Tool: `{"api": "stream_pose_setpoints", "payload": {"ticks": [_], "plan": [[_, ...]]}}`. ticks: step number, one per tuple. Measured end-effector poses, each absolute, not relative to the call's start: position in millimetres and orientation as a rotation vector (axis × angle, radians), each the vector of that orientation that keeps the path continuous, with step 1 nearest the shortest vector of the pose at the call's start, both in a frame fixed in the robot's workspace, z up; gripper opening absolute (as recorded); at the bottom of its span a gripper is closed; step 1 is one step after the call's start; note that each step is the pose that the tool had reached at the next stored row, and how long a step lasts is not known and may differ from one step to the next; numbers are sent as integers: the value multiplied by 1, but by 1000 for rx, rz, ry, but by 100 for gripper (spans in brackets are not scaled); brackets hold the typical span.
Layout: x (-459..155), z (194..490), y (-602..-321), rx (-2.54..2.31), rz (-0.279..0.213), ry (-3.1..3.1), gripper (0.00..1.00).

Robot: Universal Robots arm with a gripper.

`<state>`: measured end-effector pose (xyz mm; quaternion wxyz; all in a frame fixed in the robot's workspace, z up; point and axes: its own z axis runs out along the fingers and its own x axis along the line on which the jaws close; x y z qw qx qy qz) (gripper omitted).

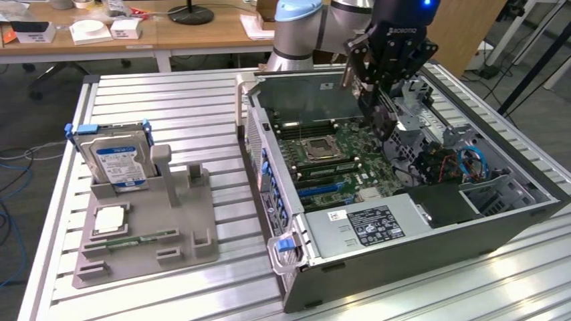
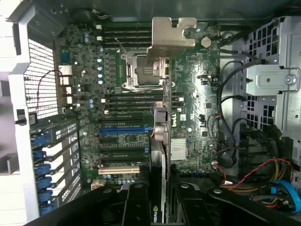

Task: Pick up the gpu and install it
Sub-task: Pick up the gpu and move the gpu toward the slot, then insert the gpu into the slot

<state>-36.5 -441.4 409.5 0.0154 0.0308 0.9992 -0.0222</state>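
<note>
Roughly level, edge down over motherboard (image 1: 335, 157), gpu (image 2: 161, 188), bracket (image 2: 171, 33) at far end, grasped by end effector (image 1: 371, 85)

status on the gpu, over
gripper shut on gpu. gpu edge-down above motherboard in open case, not seated. cables off to the side, apart from gpu.

An open computer case (image 1: 295, 267) lies on a slatted table (image 1: 178, 100), toward the exterior view's right. Inside it, a motherboard (image 1: 344, 160) faces up. Above the motherboard, the gripper (image 1: 376, 90) holds the gpu (image 1: 382, 119) edge-on between its fingers. At the exterior view's left, apart from the case, a parts holder (image 1: 134, 264) sits on the table, with a hard drive (image 1: 120, 160) upright at its far end. A desk (image 1: 214, 37) stands behind.
</note>
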Motion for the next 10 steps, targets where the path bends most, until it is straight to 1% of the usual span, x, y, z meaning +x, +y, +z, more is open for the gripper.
{"api": "stream_pose_setpoints", "payload": {"ticks": [10], "plan": [[-36,410,-441,96,-69,3109,26]]}}
